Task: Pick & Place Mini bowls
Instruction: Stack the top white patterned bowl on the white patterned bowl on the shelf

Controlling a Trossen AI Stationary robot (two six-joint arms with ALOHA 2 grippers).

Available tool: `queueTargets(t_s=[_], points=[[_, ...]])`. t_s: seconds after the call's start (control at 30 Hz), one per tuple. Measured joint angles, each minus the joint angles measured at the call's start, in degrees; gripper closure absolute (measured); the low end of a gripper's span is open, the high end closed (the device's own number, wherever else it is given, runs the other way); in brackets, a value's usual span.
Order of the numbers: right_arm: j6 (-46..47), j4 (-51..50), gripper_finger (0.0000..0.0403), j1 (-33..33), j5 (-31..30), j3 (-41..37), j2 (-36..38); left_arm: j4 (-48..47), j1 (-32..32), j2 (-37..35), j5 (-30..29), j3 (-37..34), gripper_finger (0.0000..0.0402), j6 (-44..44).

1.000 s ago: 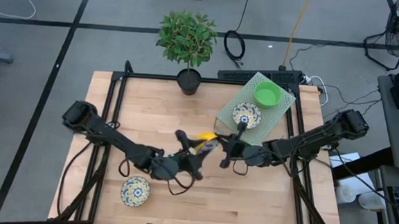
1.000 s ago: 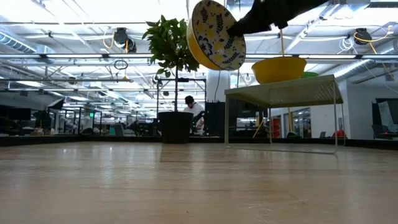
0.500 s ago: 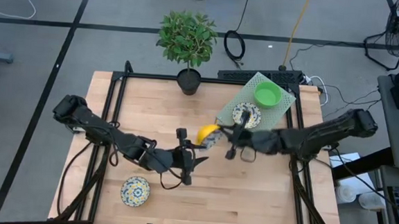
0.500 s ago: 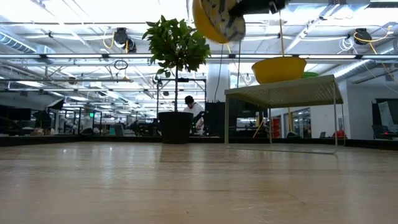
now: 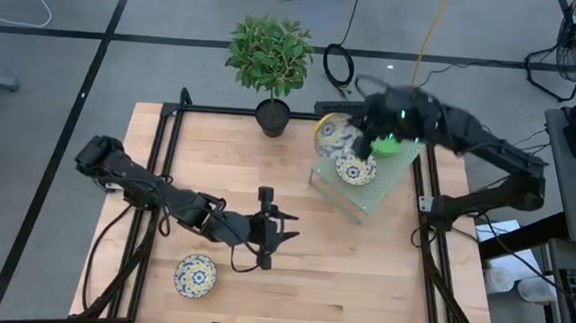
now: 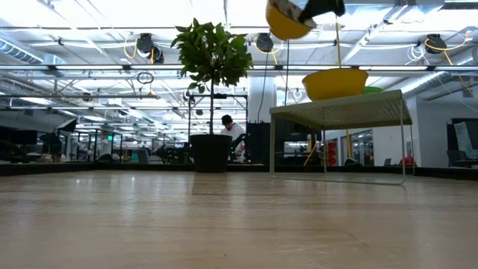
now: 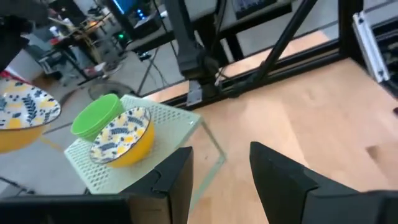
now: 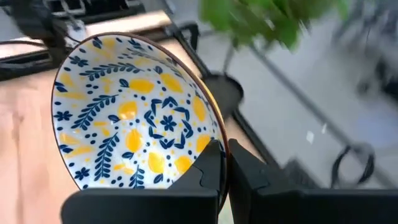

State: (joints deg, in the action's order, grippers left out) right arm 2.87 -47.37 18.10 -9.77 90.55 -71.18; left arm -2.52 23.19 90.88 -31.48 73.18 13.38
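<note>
My right gripper (image 5: 361, 141) is raised over the far left corner of the pale green rack (image 5: 351, 197), shut on a white mini bowl with blue-and-yellow flowers (image 5: 332, 134). The low view shows that bowl's yellow underside (image 6: 286, 21) high above the rack (image 6: 340, 112). A second floral mini bowl (image 5: 355, 169) and a green mini bowl (image 5: 387, 145) sit on the rack's top. A third floral mini bowl (image 5: 195, 274) rests on the table near the front left. My left gripper (image 5: 282, 226) hovers open over the table's middle, with nothing between its fingers (image 7: 277, 180). My right gripper pinches the floral bowl by its rim (image 8: 213, 144), one finger (image 8: 208, 168) on the patterned inside and the other (image 8: 249, 171) on the outside. The bowl is lifted clear, above the rack, and tilted with its inside turned partly up.
A potted plant in a black pot (image 5: 272, 115) stands at the table's far edge, left of the rack. Black frame rails (image 5: 169, 139) run along the table's sides. Bare wood lies between the rack and the front edge.
My right gripper has swung the floral bowl up and away from the table's middle toward the far right, to above the rack's far left corner, and the bowl has turned in the hold. My left gripper has drawn back a little and stays open.
</note>
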Motion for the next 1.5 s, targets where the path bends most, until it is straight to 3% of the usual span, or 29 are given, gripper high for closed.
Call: queueTargets(t_s=[0.2,0.37,0.73,1.13,1.5], points=[[2.5,-14.1,0.0403,13.0,12.2,2.7,-1.7,-3.8,-1.1,-0.5,-0.5,-0.1,0.0240,-2.1],[1.6,-21.0,0.0403,19.3,20.5,2.7,-4.0,-5.0,-2.1,-0.6,-0.5,0.0,0.0240,-3.7],[0.5,-29.0,0.0403,20.1,20.7,2.6,-7.7,-7.0,-2.9,-0.6,-0.3,0.0,0.0240,-6.2],[0.9,-31.1,0.0403,20.0,23.5,2.5,-8.3,-7.2,-2.9,-0.6,-0.3,0.0,0.0240,-6.4],[0.6,-28.9,0.0403,17.7,23.4,-3.4,-8.3,-7.2,-2.9,-0.6,-0.3,0.0,0.0240,-6.4]])
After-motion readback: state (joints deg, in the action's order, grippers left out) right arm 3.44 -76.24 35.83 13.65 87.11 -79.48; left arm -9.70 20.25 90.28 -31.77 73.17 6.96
